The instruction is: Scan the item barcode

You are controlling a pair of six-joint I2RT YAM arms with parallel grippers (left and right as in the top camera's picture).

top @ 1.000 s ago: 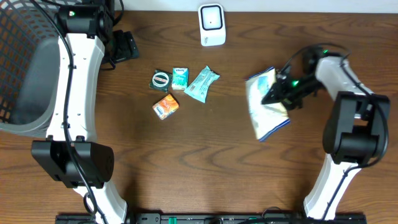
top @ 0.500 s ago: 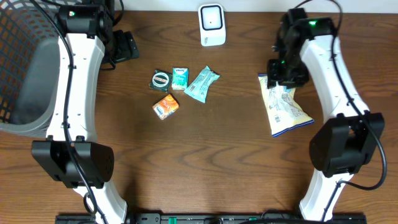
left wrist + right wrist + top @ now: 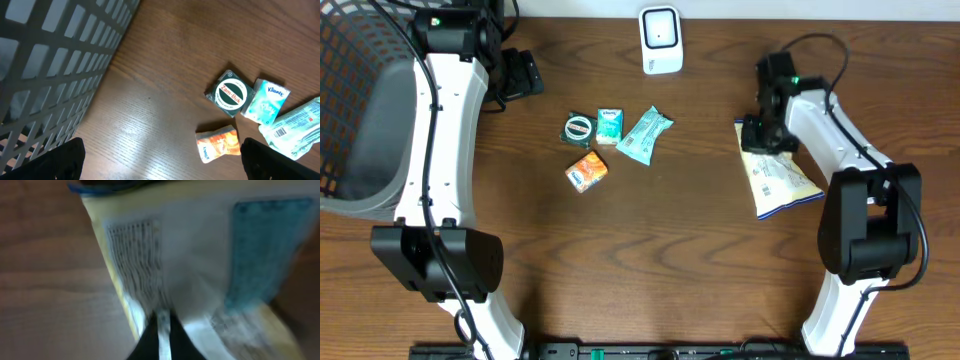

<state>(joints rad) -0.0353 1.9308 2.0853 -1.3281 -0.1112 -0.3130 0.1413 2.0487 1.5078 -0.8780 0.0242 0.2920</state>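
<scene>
Snack bag [image 3: 782,182], white and yellow with blue edges, lies flat on the right side of the wooden table [image 3: 700,260], well apart from the white scanner [image 3: 660,40] at the far edge. The right gripper [image 3: 758,135] sits at the bag's upper corner. In the blurred wrist view its jaws appear pressed together on a thin fold of film. The left gripper [image 3: 520,73] rests spread wide near the basket [image 3: 360,110], holding nothing.

The pinch looks shallow and sits at one corner. On lifting, the bag may slip free, or swing and fold so that its printed code is hidden from the scanner.

A second ago the bag was raised and tilted in the air. Now it is down on the table, turned lengthwise.
</scene>
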